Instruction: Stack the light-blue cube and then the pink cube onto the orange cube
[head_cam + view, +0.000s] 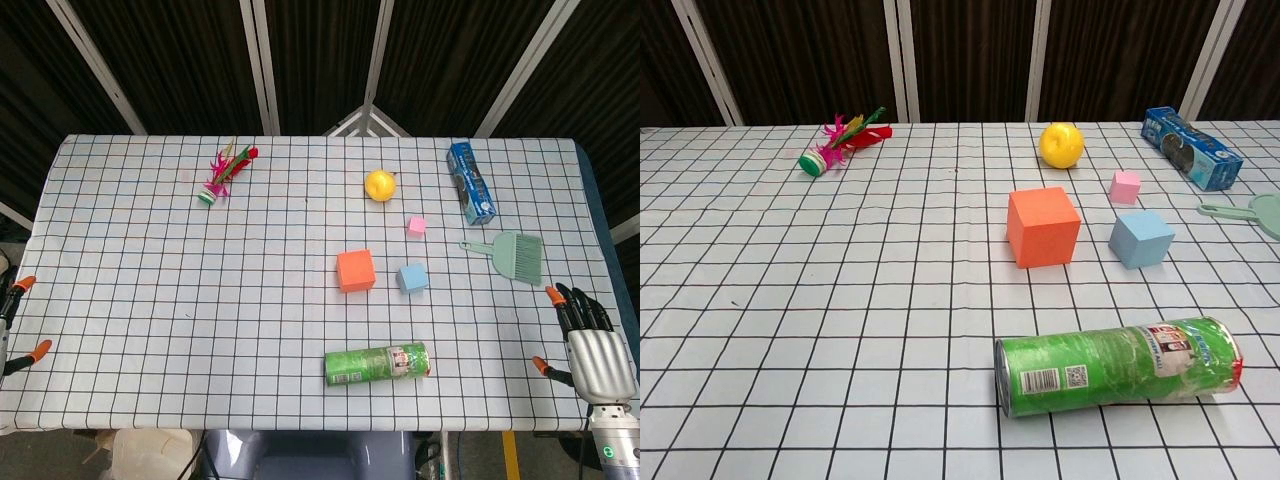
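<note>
Two hands are at the near table edge in my head view, and neither holds anything: my right hand [592, 345] is raised at the near right corner with its dark fingers spread apart and pointing away from me, while of my left hand [18, 320] only orange fingertips show at the left edge, so I cannot tell how far it is open. Just beyond, a green crisp tube [377, 364] lies on its side, its long axis running left to right, glossy and round. Past it, mid-table, stands the orange cube [355, 270], matte and sharp-edged, the largest of the three. The light-blue cube [412, 277] sits just to its right, apart from it, and lies forward and leftward of my right hand, which is clearly the nearer one. The small pink cube [417, 225] is farther back, apart from both. Nothing is stacked yet. Farther still are a smooth yellow ball [380, 184], a blue box [470, 181] and a feathered shuttlecock [222, 175] on the checked cloth [150, 300]; a pale green brush lies nearer, off to the right.
</note>
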Action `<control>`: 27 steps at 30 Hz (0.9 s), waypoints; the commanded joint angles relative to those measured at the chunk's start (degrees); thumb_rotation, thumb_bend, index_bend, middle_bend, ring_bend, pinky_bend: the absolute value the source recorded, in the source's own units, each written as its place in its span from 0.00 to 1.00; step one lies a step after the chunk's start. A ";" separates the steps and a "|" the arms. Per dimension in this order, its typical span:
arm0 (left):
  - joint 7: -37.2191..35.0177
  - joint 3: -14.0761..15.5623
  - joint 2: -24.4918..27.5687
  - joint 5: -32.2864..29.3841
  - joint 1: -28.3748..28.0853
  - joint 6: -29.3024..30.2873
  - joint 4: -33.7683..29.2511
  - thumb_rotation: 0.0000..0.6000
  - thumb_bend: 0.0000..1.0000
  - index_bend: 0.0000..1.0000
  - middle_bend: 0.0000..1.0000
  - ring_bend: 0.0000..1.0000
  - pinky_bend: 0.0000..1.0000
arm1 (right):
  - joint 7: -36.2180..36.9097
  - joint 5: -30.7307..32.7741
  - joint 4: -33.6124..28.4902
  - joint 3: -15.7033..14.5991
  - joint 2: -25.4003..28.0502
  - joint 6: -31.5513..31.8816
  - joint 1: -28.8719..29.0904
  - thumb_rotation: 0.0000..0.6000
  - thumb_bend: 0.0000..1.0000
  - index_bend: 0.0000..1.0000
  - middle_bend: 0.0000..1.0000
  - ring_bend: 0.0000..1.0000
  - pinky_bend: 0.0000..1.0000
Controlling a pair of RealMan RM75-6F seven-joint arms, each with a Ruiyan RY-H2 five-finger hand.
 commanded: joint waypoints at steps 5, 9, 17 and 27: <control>-0.19 0.36 0.24 0.34 -0.01 -0.41 -0.33 1.00 0.20 0.13 0.02 0.00 0.02 | -0.59 -0.16 -0.10 -0.23 -0.08 -0.48 0.17 1.00 0.17 0.05 0.08 0.06 0.13; 0.61 0.00 -0.05 -0.05 0.11 0.06 -0.40 1.00 0.20 0.13 0.02 0.00 0.02 | -0.71 -0.09 -0.12 -0.22 -0.02 -0.57 0.20 1.00 0.17 0.05 0.08 0.06 0.13; 1.10 0.04 -0.25 -0.41 -0.40 -1.20 -0.44 1.00 0.20 0.13 0.02 0.00 0.02 | -0.50 0.01 -0.21 -0.25 0.16 -0.63 0.15 1.00 0.17 0.05 0.08 0.06 0.13; 2.85 0.25 -0.73 0.18 -0.36 -0.78 -0.91 1.00 0.20 0.13 0.02 0.00 0.02 | 0.77 -0.28 0.17 -0.41 0.09 -1.37 0.53 1.00 0.17 0.05 0.08 0.06 0.13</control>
